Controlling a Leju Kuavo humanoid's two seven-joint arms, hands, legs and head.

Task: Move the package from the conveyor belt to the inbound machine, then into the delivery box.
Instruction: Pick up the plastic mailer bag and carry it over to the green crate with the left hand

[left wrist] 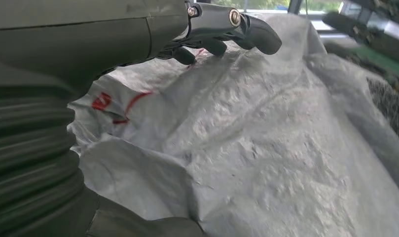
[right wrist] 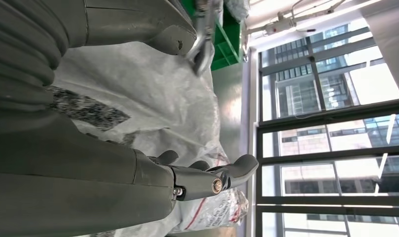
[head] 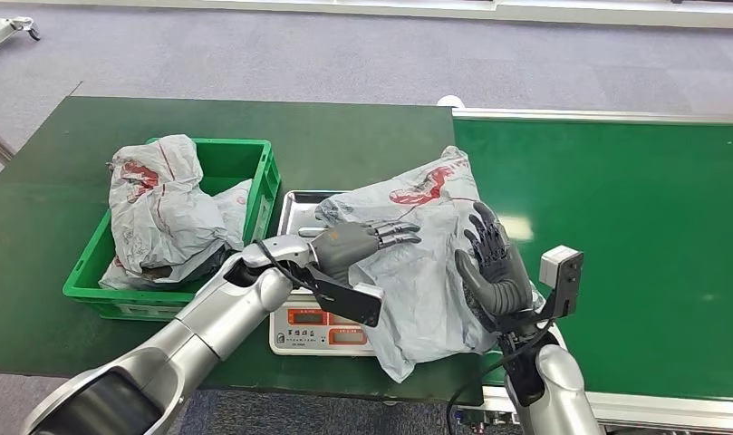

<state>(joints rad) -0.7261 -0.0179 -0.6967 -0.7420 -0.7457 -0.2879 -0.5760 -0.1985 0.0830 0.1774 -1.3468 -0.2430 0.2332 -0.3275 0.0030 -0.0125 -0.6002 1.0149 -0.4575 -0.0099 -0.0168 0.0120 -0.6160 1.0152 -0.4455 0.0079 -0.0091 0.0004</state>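
i have the package (head: pixel 417 263) on the inbound machine (head: pixel 319 331), both robot hands flat against it, fingers spread; next, the delivery box (head: pixel 254 172).

Grey carpet floor (head: pixel 344 54) beyond dark green table (head: pixel 36 227). Tall dark-framed windows (right wrist: pixel 330 123) let in bright daylight; buildings (right wrist: pixel 306 81) visible outside. White fixture (right wrist: pixel 286 24) low down, off to the left.

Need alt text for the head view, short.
A grey package lies on a scale between the robot's two hands: the left hand is at its left side with fingers out flat, the right hand is open against its side. To the left a green crate holds more grey bags; the conveyor belt runs to the right.
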